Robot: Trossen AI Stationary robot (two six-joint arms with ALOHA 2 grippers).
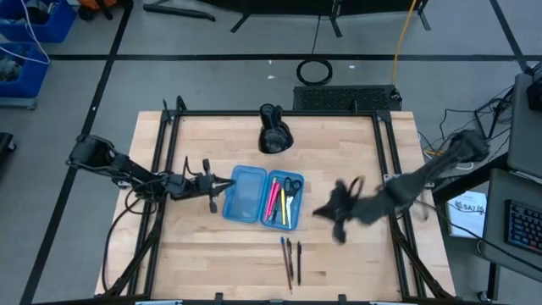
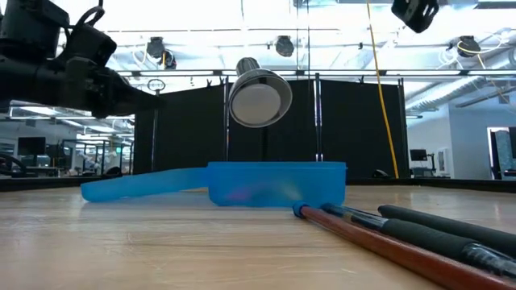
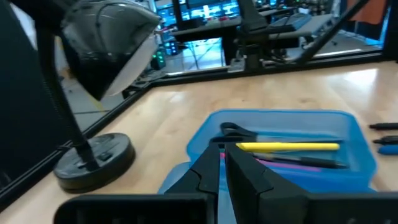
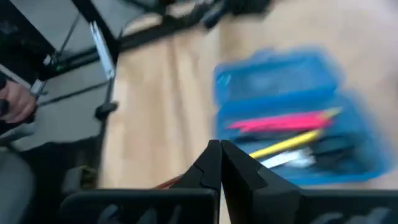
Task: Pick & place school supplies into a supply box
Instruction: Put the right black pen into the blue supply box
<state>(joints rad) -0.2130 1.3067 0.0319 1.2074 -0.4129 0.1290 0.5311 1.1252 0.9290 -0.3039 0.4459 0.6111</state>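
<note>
The blue supply box [image 1: 262, 197] lies open on the table's middle. Its left half [image 1: 244, 193] is bare. Its right half [image 1: 285, 202] holds pink pens [image 3: 292, 163], a yellow pencil [image 3: 287, 147] and black-handled scissors [image 1: 292, 188]. Three more pens [image 1: 290, 258] lie on the table near the front edge, in front of the box. My left gripper [image 1: 229, 184] points level at the box's left edge from the left, its fingers a narrow gap apart [image 3: 221, 163], with nothing between them. My right gripper [image 1: 326, 212] hangs shut [image 4: 217, 149] in the air right of the box, empty.
A black desk lamp [image 1: 273, 131] stands behind the box at the table's far middle, its head [image 2: 260, 95] above the box in the low view. A black frame [image 1: 161, 169] runs along the table's sides. A person's hand [image 4: 15, 106] shows beyond the table.
</note>
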